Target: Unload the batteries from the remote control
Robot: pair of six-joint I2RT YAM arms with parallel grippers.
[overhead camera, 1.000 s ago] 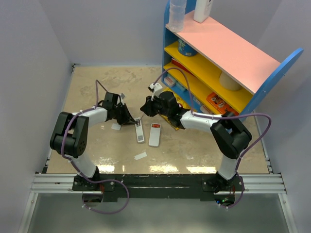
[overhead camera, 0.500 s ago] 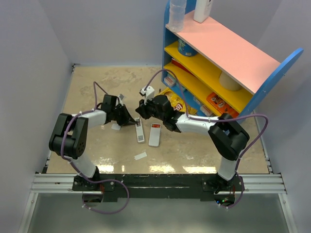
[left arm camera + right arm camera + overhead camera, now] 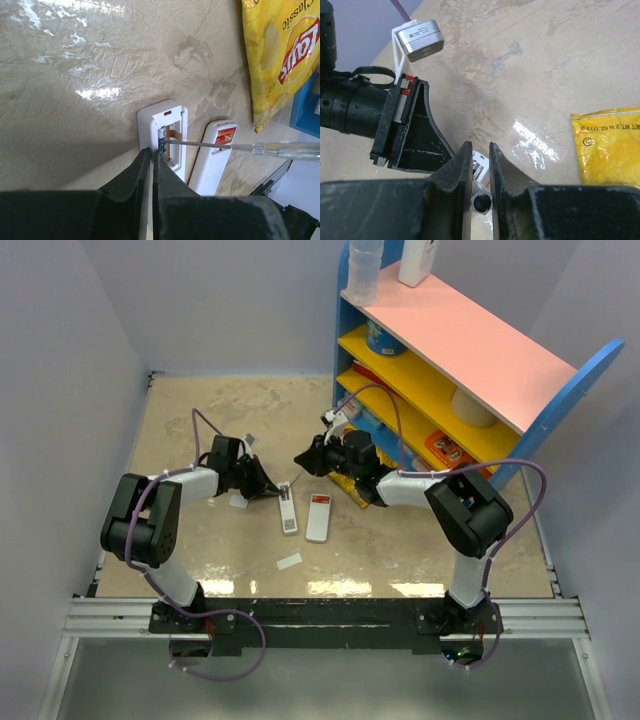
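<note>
Remote (image 3: 175, 117) lies back-up on the table (image 3: 75, 65), bay open, one battery (image 3: 161, 139) seated inside. Left gripper (image 3: 151, 154), closed to a slit, bears on the remote's edge. Right gripper (image 3: 480, 148) clamps a screwdriver (image 3: 260, 148), tip in the bay. The battery is probably light, rigid and slick, best levered at its exposed end.

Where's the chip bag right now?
In the left wrist view the chip bag fills the upper right corner, beyond the stick. From above it lies on the table at the foot of the shelf, partly under the right arm.
</note>
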